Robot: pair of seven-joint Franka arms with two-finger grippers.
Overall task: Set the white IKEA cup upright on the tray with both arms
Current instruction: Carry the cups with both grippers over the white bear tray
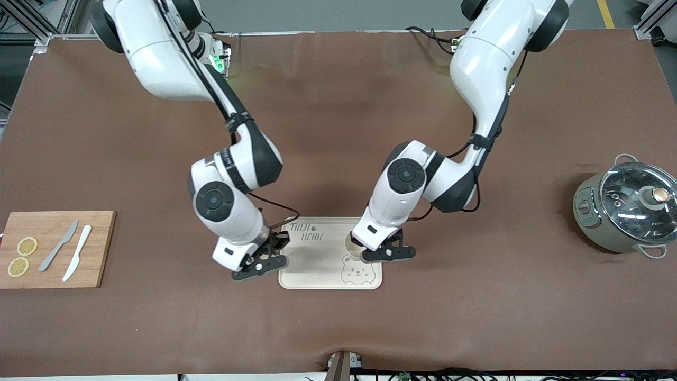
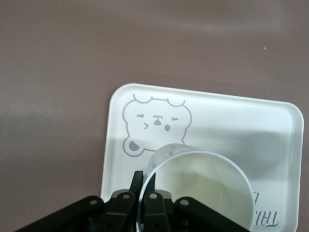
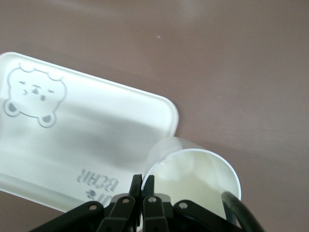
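The cream tray (image 1: 322,264) with "BEAR" lettering and a bear face lies at the table's middle. One white cup (image 1: 353,242) is held upright above it, mostly hidden under the left hand. My left gripper (image 1: 383,255) is shut on that cup's rim. The left wrist view shows the rim of this cup (image 2: 203,188) pinched in my left gripper (image 2: 146,181), beside the bear face on the tray (image 2: 231,121). In the right wrist view, my right gripper (image 3: 143,182) is shut on the rim of a second white cup (image 3: 193,183), just off the tray's (image 3: 96,130) lettered corner. In the front view my right gripper (image 1: 260,266) hides this cup.
A wooden cutting board (image 1: 95,264) with two lemon slices (image 1: 26,246) and two knives (image 1: 76,253) lies at the right arm's end of the table. A grey pot with a glass lid (image 1: 629,209) stands at the left arm's end.
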